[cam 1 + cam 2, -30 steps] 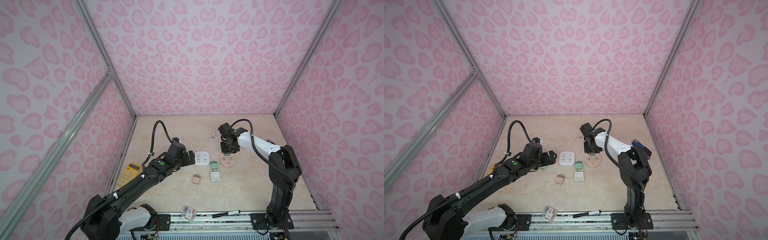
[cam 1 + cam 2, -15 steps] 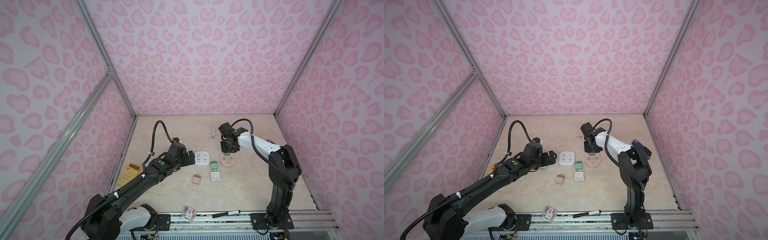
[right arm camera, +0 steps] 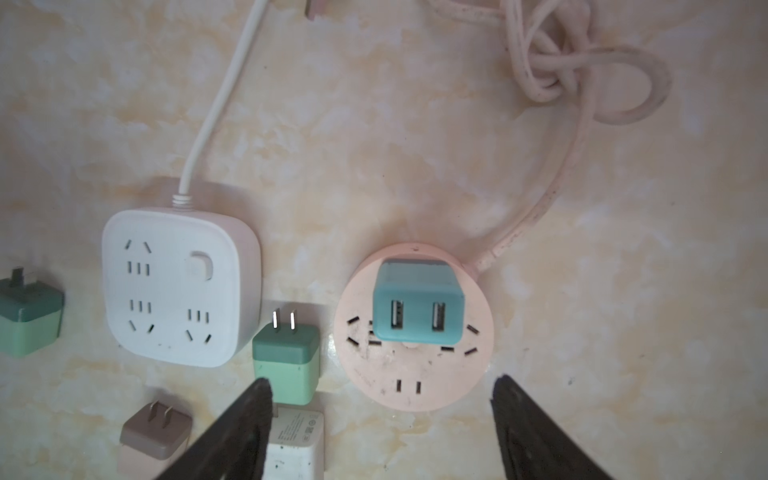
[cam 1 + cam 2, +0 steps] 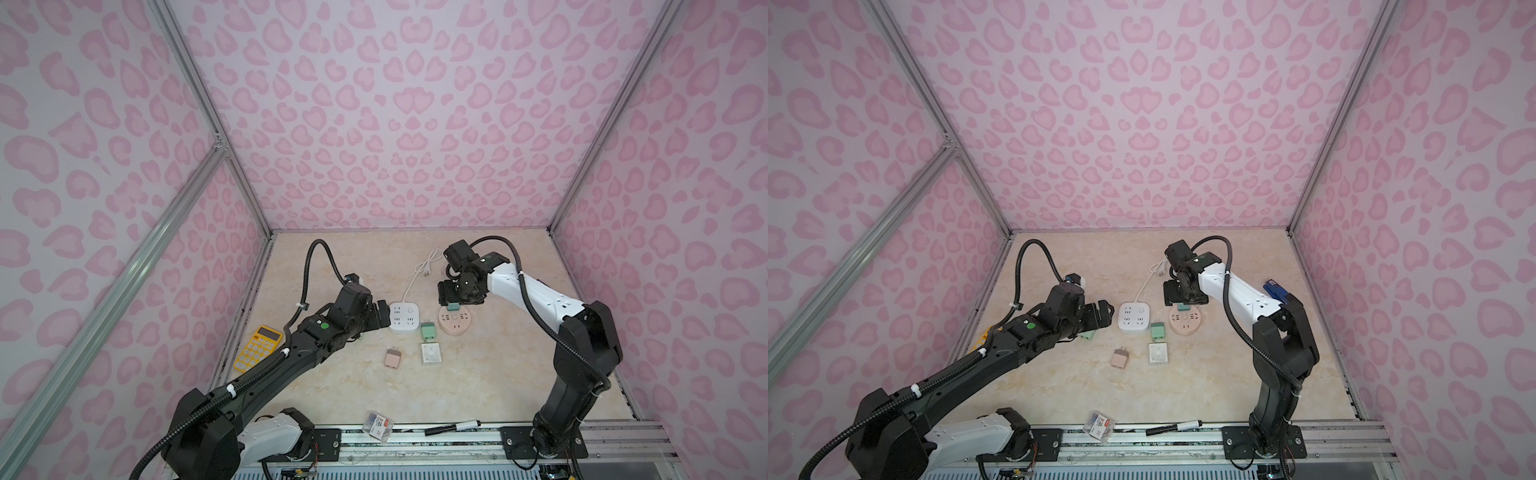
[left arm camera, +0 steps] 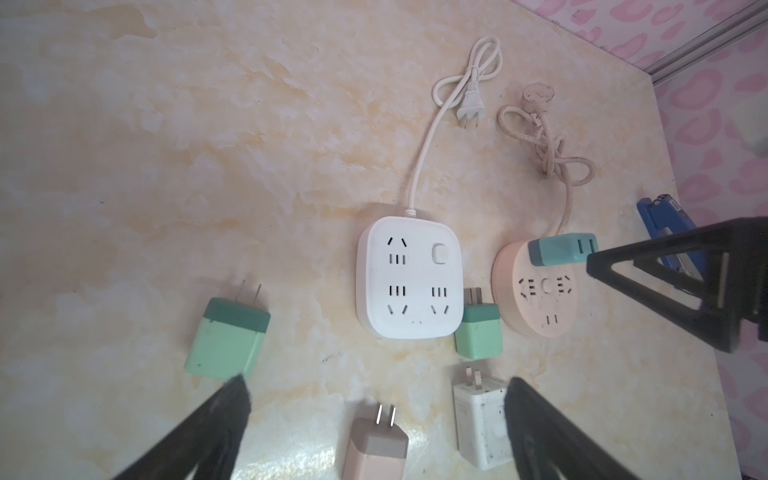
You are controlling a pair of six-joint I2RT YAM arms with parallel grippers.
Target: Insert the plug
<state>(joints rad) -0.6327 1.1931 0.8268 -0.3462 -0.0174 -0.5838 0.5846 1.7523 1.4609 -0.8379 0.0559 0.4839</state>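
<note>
A teal two-port plug (image 3: pixel 417 309) stands upright in the round pink socket (image 3: pixel 415 386), at its far side; both top views show the plug (image 4: pixel 453 306) (image 4: pixel 1182 307) just under my right gripper. The right gripper (image 3: pixel 382 385) hangs above the socket, open, its fingers wide on either side and touching nothing. My left gripper (image 5: pixel 377 386) is open too and holds nothing. It hovers beside the white square power strip (image 5: pixel 409 282) on that strip's left in both top views (image 4: pixel 380 316).
Loose plugs lie on the marble table: a green one (image 5: pixel 226 340), another green one (image 5: pixel 478 332) between strip and socket, a white one (image 5: pixel 478 419), a pink one (image 5: pixel 376 451). A yellow calculator (image 4: pixel 257 348) lies left, a blue stapler (image 4: pixel 1275 289) right, a marker (image 4: pixel 453 427) in front.
My right gripper has opened and let go of the teal plug, which stays standing in the round socket. The left arm has hardly moved.
</note>
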